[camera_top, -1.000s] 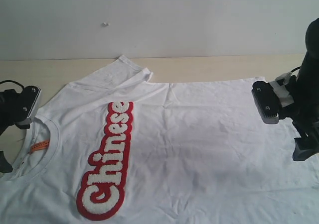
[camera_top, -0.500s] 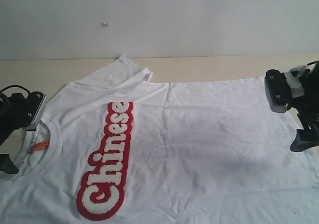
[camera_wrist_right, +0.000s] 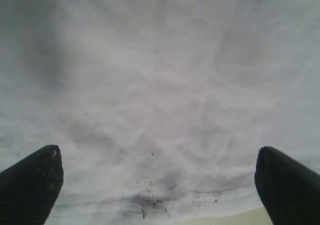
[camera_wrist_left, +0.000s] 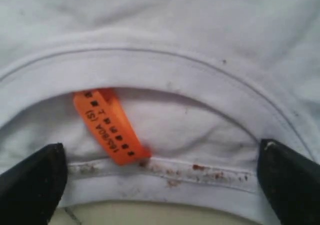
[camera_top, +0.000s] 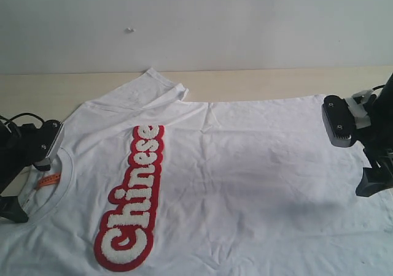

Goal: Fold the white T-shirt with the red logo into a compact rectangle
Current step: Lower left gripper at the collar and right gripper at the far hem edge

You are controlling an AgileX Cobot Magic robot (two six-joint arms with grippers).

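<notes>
The white T-shirt [camera_top: 245, 172] lies flat and face up on the table, with its neck to the left and its hem to the right. The red logo [camera_top: 132, 196] with its white letters runs down the chest. My left gripper [camera_top: 27, 178] hovers open over the ribbed collar [camera_wrist_left: 165, 70], its jaws straddling the back neck seam beside the orange neck tag [camera_wrist_left: 107, 125]. Nothing is between them. My right gripper [camera_top: 355, 153] is open over the hem [camera_wrist_right: 150, 200] at the shirt's right edge, and in the right wrist view [camera_wrist_right: 160, 180] its jaws are empty.
The pale wooden table [camera_top: 276, 80] shows behind the shirt, up to a white wall [camera_top: 245, 24]. One sleeve [camera_top: 163, 83] lies rumpled at the back. The shirt's near part runs out of the exterior view.
My left gripper has slid right and down onto the collar. My right gripper swung right, then settled lower over the hem. The shirt has not moved.
</notes>
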